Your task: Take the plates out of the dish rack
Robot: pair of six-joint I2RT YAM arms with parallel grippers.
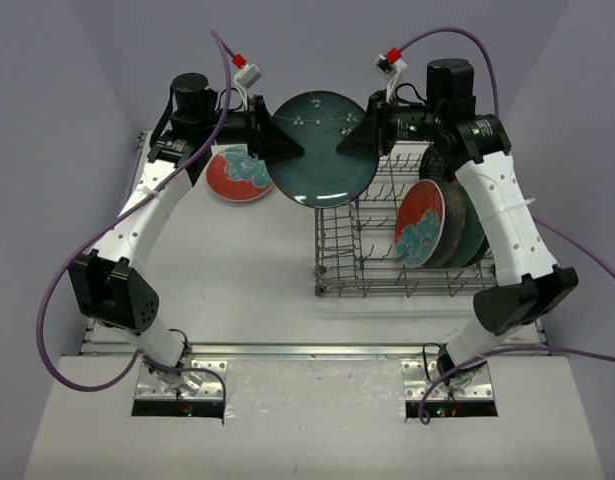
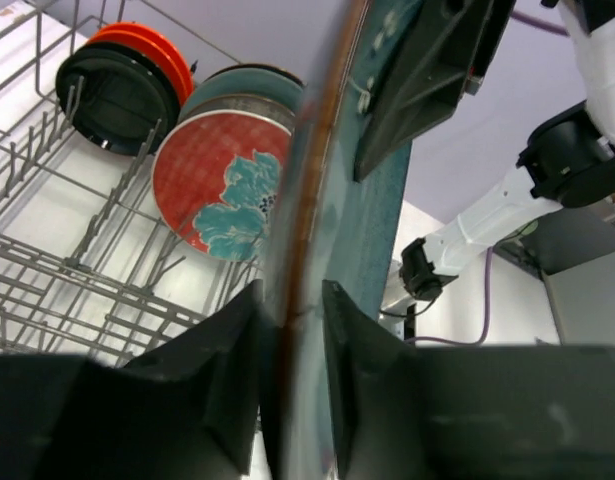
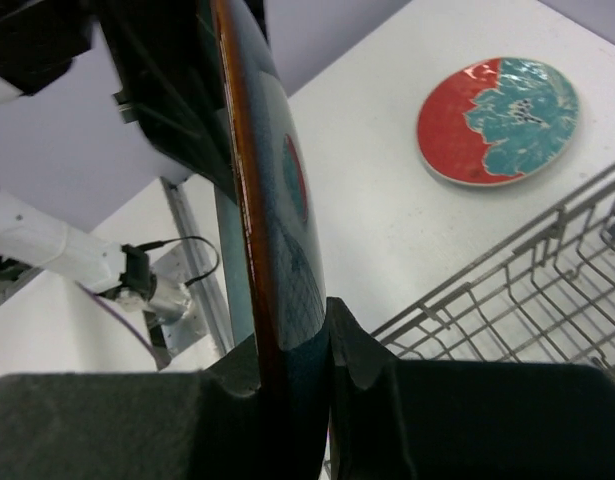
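One patterned plate (image 1: 239, 172) lies on the worktop (image 1: 237, 265), upper left. Our left gripper (image 2: 290, 315) and right gripper (image 3: 292, 335) both clamp the teal plate (image 1: 324, 150), upper centre. Several other plates (image 1: 419, 222) stand in the dish rack (image 1: 347, 272).

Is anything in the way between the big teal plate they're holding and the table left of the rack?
Nothing visible blocks the way. Only the red-and-teal plate lying flat on the table sits close beside the teal plate, by the left gripper.

Right gripper (image 3: 292, 345) clamps rim of teal plate (image 3: 277, 200), edge-on; red-and-teal plate (image 3: 497, 120) flat on table (image 3: 367, 150); dish rack (image 3: 507, 290) lower right.
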